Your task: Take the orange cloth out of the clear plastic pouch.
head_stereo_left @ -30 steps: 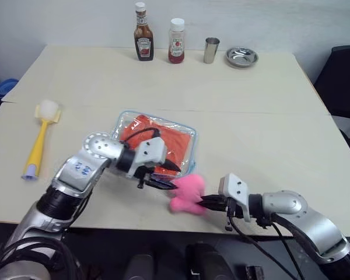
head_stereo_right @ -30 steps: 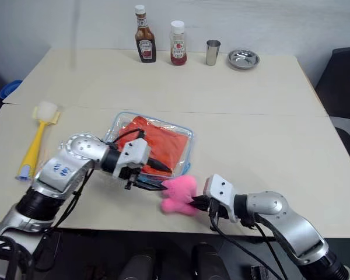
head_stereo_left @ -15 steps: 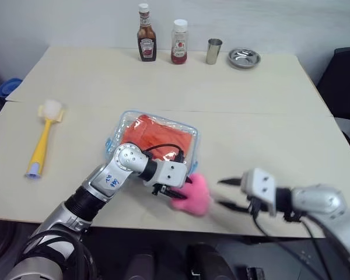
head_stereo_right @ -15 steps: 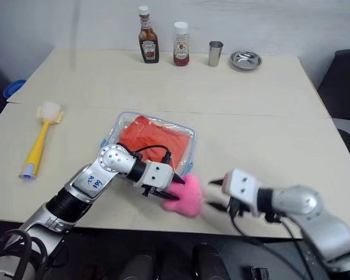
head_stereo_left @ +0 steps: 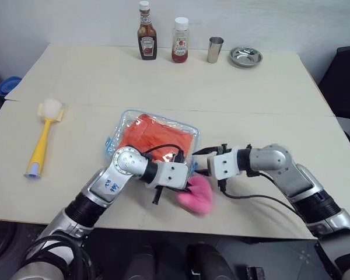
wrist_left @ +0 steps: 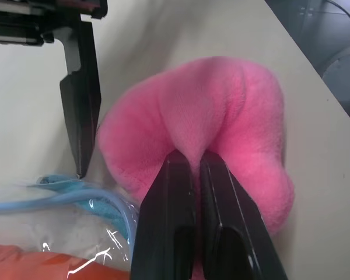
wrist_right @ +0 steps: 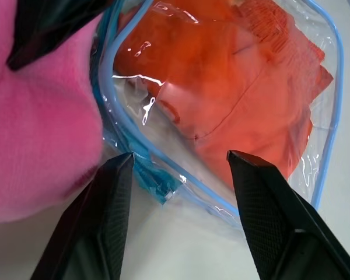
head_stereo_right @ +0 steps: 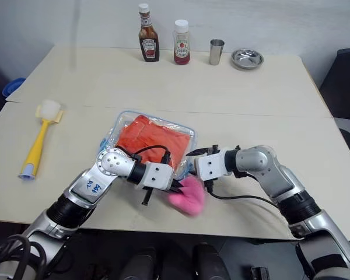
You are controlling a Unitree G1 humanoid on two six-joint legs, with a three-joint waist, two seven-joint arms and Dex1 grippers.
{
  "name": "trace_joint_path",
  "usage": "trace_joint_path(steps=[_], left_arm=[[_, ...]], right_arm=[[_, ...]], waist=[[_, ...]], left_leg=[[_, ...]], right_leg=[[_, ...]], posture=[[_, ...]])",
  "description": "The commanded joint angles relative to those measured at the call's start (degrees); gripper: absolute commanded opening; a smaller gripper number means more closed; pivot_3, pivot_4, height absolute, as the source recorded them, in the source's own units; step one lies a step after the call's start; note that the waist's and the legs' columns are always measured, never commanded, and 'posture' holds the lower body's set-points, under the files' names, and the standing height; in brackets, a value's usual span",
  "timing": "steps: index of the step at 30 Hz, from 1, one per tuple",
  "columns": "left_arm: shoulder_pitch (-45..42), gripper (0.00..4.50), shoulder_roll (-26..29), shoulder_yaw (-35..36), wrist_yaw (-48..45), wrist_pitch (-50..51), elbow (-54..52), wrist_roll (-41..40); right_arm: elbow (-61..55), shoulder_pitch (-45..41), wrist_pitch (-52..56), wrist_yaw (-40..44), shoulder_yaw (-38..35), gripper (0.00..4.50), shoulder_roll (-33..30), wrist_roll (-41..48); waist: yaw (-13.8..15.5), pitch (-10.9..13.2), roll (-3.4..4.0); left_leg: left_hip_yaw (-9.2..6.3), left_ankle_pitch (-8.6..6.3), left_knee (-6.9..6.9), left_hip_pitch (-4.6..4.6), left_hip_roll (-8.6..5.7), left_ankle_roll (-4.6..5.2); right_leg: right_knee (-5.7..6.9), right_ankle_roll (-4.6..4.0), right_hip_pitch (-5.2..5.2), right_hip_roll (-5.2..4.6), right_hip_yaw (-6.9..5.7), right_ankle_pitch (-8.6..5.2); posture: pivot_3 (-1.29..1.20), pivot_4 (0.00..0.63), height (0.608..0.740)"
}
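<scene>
The clear plastic pouch [head_stereo_left: 123, 123] with light blue edging lies flat on the table, and the orange cloth [head_stereo_left: 157, 137] is inside it. My left gripper [wrist_left: 192, 157] is shut on the fluffy pink sponge [head_stereo_left: 198, 195], pinching its left edge just off the pouch's near right corner. My right gripper [wrist_right: 179, 154] is open, and its two black fingers [wrist_right: 114, 192] straddle that same blue-edged corner of the pouch [wrist_right: 163, 186]. The orange cloth [wrist_right: 239, 87] shows through the plastic beyond them. The pink sponge [wrist_right: 41, 146] sits close beside one right finger.
A yellow dish brush [head_stereo_left: 42, 139] lies at the left. Two sauce bottles [head_stereo_left: 145, 32], a metal cup [head_stereo_left: 214, 49] and a metal dish [head_stereo_left: 245, 56] stand along the far edge. A black chair [head_stereo_left: 341, 76] is at the right.
My right gripper let go of the pink sponge, opened and swung forward to the pouch's corner. My left gripper closed on the sponge.
</scene>
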Motion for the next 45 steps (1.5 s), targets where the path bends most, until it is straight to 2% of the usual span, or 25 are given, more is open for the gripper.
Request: trace_joint_path(steps=[1,8,11,17,18,23,31,36,39,42,45], left_arm=[[1.38,0.01,0.58,0.72,0.58,1.31,-3.36,-0.29],[2.80,0.01,0.36,0.86,2.20,3.17,-5.56,-0.09],[2.87,0.00,0.26,0.86,2.45,3.45,-5.59,-0.12],[2.97,0.00,-0.10,1.27,3.25,3.95,-5.15,-0.39],[3.25,0.00,0.05,1.73,3.54,4.26,-5.30,-0.57],[6.33,0.00,1.77,7.40,5.18,8.95,-8.85,-4.42],[17.29,0.00,7.04,27.17,9.30,29.50,-21.91,-20.95],[23.47,0.00,9.39,35.78,12.93,35.37,-26.76,-26.99],[27.61,0.00,10.91,41.33,14.63,35.84,-26.69,-28.40],[30.63,0.00,13.03,50.44,15.44,37.02,-21.78,-30.34],[32.55,0.00,15.00,54.37,15.38,35.87,-18.50,-30.84]], right_arm=[[2.87,-1.98,-5.66,1.32,0.72,2.65,1.62,-0.70],[7.16,-4.62,-9.10,2.14,1.19,2.65,5.17,-1.21],[8.54,-6.03,-8.66,2.78,0.75,2.09,6.58,-0.67],[12.51,-7.59,-11.36,4.00,0.44,0.11,6.45,-1.58],[13.09,-7.81,-11.77,4.21,0.25,0.02,6.20,-1.49],[15.94,-8.94,-13.36,4.12,-0.77,0.02,4.47,-2.36],[20.26,-9.47,-15.94,3.12,-2.41,0.02,-0.01,-2.91],[22.00,-9.41,-17.88,2.61,-3.13,0.02,-2.00,-2.73],[22.31,-8.98,-19.57,2.48,-3.64,0.02,-3.41,-2.26],[22.13,-7.62,-23.29,2.94,-3.96,0.02,-5.90,-1.31],[21.88,-6.47,-24.60,2.93,-4.53,0.02,-6.94,0.20]], waist=[[-0.08,0.00,0.00],[-0.23,0.00,0.00],[-0.21,0.00,0.00],[-0.17,0.00,0.00],[-0.16,0.00,0.00],[-0.34,0.00,0.00],[-1.43,0.00,0.00],[-1.48,0.00,0.00],[-1.55,0.01,0.01],[-1.53,0.02,0.02],[-1.55,0.01,0.02]], left_leg=[[0.00,0.00,0.00,0.02,0.01,0.00],[0.01,0.02,0.01,0.06,0.02,-0.03],[0.00,0.02,0.01,0.07,0.03,-0.04],[0.00,0.03,0.03,0.06,0.02,-0.05],[0.00,0.03,0.03,0.06,0.02,-0.05],[0.01,0.03,0.02,0.06,0.03,-0.05],[0.00,0.03,0.01,0.00,0.06,-0.05],[-0.01,0.03,0.00,0.00,0.05,-0.05],[-0.01,0.03,-0.01,0.01,0.06,-0.05],[-0.01,0.02,-0.04,0.01,0.06,-0.05],[-0.01,0.02,-0.04,0.02,0.06,-0.04]], right_leg=[[0.02,0.00,0.00,0.02,0.00,0.00],[0.13,0.00,0.00,0.04,0.02,0.00],[0.14,0.00,0.00,0.04,0.02,0.00],[0.14,0.00,-0.01,0.03,0.01,0.00],[0.14,0.00,-0.01,0.03,0.01,0.00],[0.17,0.00,-0.04,0.03,0.02,0.00],[0.23,0.00,-0.14,0.03,0.02,0.00],[0.22,0.00,-0.13,0.03,0.01,0.00],[0.21,0.00,-0.13,0.03,0.02,0.00],[0.20,-0.01,-0.13,0.03,0.01,-0.01],[0.16,-0.01,-0.13,0.02,0.00,0.00]], posture=[[0.00,0.150,0.740],[0.00,0.150,0.740],[0.00,0.150,0.740],[0.00,0.150,0.740],[0.00,0.150,0.740],[0.00,0.150,0.740],[0.00,0.150,0.740],[0.00,0.150,0.740],[0.00,0.150,0.740],[0.00,0.150,0.740],[0.00,0.150,0.740]])
